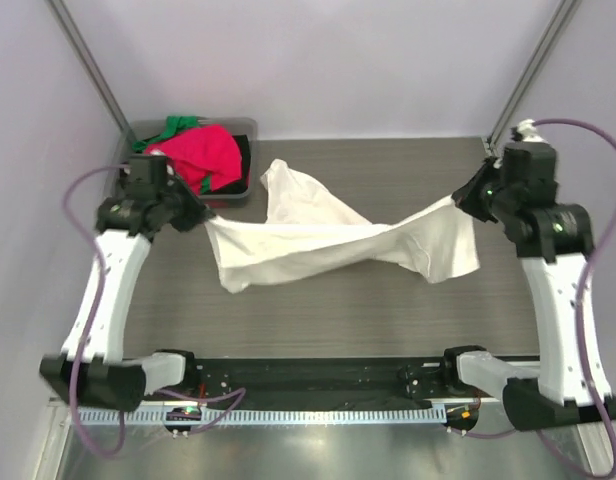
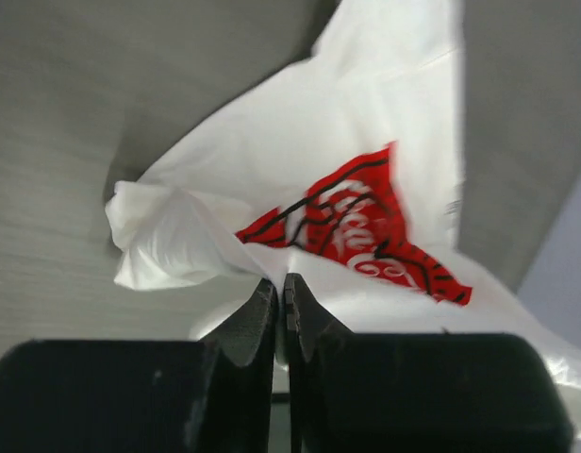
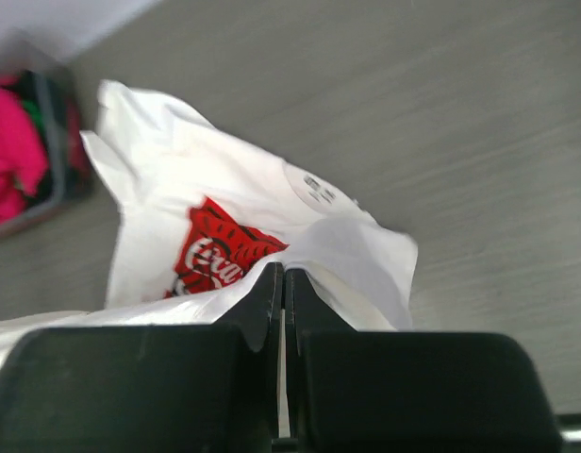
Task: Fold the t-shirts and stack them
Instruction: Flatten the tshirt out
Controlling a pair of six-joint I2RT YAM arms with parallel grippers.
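Observation:
A large cream-white t-shirt (image 1: 328,240) hangs stretched and twisted between my two grippers above the table. Its red printed logo (image 2: 366,231) shows in both wrist views, in the right one at mid-left (image 3: 220,255). My left gripper (image 1: 200,218) is shut on the shirt's left edge (image 2: 272,274). My right gripper (image 1: 463,200) is shut on the right edge (image 3: 300,269). One loose corner (image 1: 283,180) lies toward the back. More t-shirts, a bright pink-red one (image 1: 208,155), a green one (image 1: 173,128) and a dark one, fill the bin.
A grey plastic bin (image 1: 238,128) stands at the back left corner of the dark wood-grain table (image 1: 388,300). Metal frame posts (image 1: 533,65) rise at both back corners. The arm bases sit on the rail at the near edge (image 1: 318,375).

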